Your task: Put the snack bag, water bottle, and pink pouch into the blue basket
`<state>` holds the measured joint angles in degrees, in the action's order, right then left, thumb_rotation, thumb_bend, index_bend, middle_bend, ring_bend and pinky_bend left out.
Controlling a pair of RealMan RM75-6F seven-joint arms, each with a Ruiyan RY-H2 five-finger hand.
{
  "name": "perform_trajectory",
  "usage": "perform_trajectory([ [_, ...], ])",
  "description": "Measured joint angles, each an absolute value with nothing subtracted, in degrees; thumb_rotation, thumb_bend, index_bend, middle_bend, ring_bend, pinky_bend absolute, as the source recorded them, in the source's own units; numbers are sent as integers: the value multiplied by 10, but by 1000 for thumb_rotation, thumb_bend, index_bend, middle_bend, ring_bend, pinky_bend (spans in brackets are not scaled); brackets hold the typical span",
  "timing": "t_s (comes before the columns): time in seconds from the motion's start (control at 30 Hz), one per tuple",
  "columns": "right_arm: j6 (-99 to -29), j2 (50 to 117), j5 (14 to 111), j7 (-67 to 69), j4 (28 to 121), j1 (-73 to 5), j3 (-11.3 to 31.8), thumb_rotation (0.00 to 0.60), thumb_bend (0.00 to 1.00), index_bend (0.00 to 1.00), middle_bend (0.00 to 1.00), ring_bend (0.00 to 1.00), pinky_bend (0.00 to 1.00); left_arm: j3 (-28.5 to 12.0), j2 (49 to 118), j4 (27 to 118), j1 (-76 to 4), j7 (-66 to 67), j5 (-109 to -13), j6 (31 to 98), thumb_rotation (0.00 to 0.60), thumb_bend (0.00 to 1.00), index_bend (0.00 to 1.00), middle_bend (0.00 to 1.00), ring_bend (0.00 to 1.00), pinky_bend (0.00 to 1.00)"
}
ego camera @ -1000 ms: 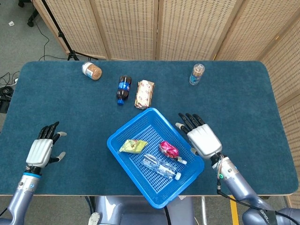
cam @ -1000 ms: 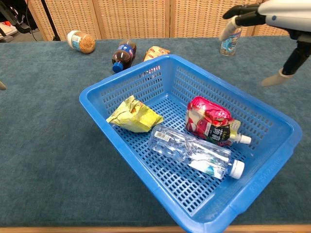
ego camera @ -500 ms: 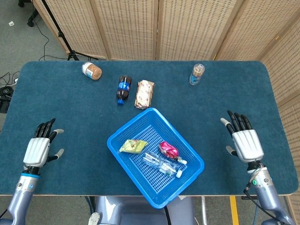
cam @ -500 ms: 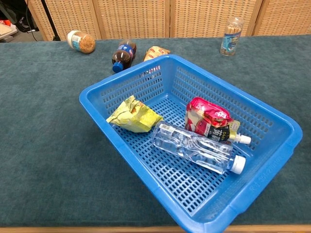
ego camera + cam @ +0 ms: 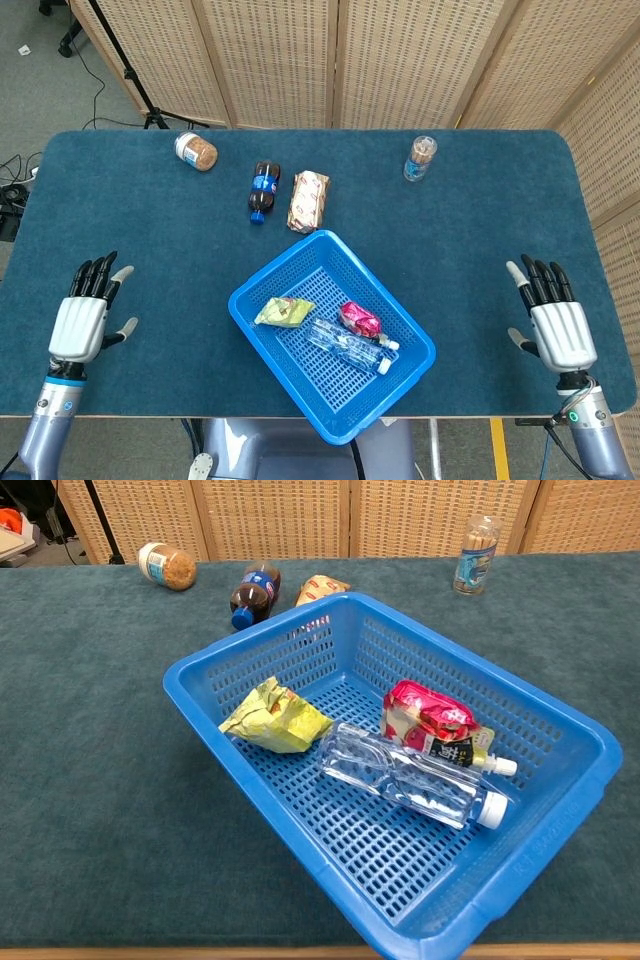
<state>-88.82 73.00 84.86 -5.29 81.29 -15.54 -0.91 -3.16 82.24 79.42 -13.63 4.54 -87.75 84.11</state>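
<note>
Teal table (image 5: pixel 480 220), both hands flat with fingers spread, holding nothing: left hand (image 5: pixel 80 322), right hand (image 5: pixel 560 330). Snack bag (image 5: pixel 275 718), water bottle (image 5: pixel 415 781) and pink pouch (image 5: pixel 432 727) sit inside the blue basket (image 5: pixel 225 655).

blue basket (image 5: pixel 250 652): yellow snack bag (image 5: pixel 276 717) | clear water bottle (image 5: pixel 412 783) lying | pink pouch (image 5: pixel 432 723)

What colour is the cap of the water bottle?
White; the water bottle cap shows best in the chest view.
</note>
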Motion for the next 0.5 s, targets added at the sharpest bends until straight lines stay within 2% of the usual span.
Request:
perform_trajectory([
  [0.5, -890, 714, 879, -54, 853, -133, 1, 600, 156, 0, 0, 0, 15, -32, 795, 840, -119, 93, -878, 862, 600, 215, 0, 0, 0, 0],
])
